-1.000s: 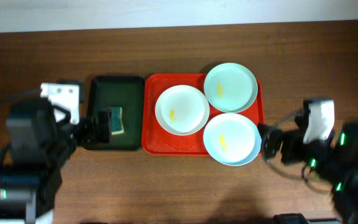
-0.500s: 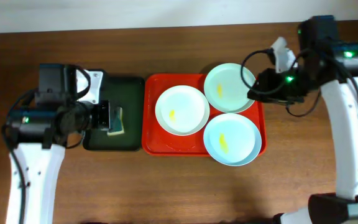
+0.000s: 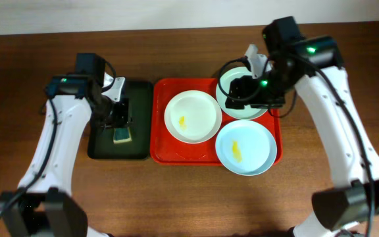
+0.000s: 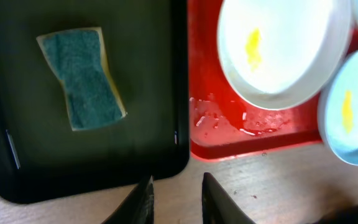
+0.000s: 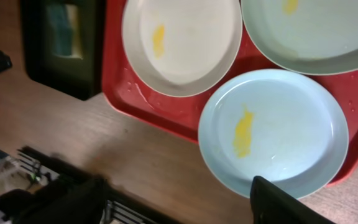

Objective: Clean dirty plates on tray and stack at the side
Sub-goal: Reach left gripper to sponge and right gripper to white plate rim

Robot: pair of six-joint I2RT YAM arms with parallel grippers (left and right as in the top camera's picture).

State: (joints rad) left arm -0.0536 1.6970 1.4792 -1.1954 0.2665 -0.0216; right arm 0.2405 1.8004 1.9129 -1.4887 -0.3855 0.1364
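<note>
Three dirty plates lie on the red tray: a white one on the left, a pale blue-green one at the back right and a light blue one at the front right. Each carries a yellow smear. My right gripper hovers over the back-right plate; in the right wrist view the right gripper is open and empty. My left gripper hangs over the dark green tray, just behind the sponge. In the left wrist view the left gripper shows a narrow gap with nothing between the fingers.
The smaller dark green tray sits against the red tray's left side and holds the sponge. Water drops wet the red tray's floor. Bare wooden table lies in front of both trays.
Both arms have swung in from the table's sides: the left over the green tray, the right over the back-right plate. Plates and sponge have not moved.
</note>
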